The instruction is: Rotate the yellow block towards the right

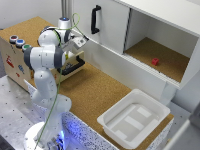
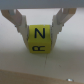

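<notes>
— Right, where's the yellow block (image 2: 39, 39)?
— Wrist view: held between the two pale fingers (image 2: 18, 22), clenched on its sides. Black letters on it, an "N" on the upper face, another mark below, blurred.
— And from outside?
— Block barely visible there. The white arm (image 1: 46, 57) is folded over the cork bench (image 1: 95, 90), its gripper (image 1: 80, 41) near the white cabinet door with the black handle (image 1: 95, 19).
— Other items?
— Small red block (image 1: 155, 62) in the open cabinet compartment, exterior view's right. White tray (image 1: 134, 118) on the bench, near edge.
</notes>
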You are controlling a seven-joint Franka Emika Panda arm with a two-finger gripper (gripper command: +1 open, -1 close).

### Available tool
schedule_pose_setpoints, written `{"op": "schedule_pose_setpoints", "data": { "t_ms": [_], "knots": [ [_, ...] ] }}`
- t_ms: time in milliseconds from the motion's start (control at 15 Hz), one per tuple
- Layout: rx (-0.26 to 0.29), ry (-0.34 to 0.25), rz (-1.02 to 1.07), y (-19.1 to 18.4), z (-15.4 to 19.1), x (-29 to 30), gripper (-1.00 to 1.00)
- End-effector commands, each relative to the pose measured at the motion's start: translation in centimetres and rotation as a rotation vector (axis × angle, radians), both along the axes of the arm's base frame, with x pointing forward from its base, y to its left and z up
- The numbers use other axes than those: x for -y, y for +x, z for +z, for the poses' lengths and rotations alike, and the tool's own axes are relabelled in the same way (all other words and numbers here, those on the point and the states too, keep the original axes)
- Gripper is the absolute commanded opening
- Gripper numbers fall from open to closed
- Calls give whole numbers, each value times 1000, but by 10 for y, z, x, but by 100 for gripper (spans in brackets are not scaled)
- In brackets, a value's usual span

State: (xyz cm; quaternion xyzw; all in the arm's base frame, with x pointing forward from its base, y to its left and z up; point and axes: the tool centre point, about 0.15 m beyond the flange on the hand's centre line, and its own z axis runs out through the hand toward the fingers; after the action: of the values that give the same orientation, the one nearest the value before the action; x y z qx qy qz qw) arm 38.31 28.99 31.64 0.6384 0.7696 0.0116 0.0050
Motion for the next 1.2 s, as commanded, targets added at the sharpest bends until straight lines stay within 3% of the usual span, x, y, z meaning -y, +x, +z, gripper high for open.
{"op": "schedule_pose_setpoints", "data": {
  "t_ms": [0,267,600,867,933,1133],
  "knots": [
    [47,-36,-75,-13,20,4,-100],
    [64,-18,-136,-19,40,2,-100],
    [20,-75,-298,-33,48,-14,-100],
    [-21,9,-706,-40,49,0,-100],
    [-34,34,-748,-40,46,1,-100],
    [-34,34,-748,-40,46,1,-100]
  ]
}}
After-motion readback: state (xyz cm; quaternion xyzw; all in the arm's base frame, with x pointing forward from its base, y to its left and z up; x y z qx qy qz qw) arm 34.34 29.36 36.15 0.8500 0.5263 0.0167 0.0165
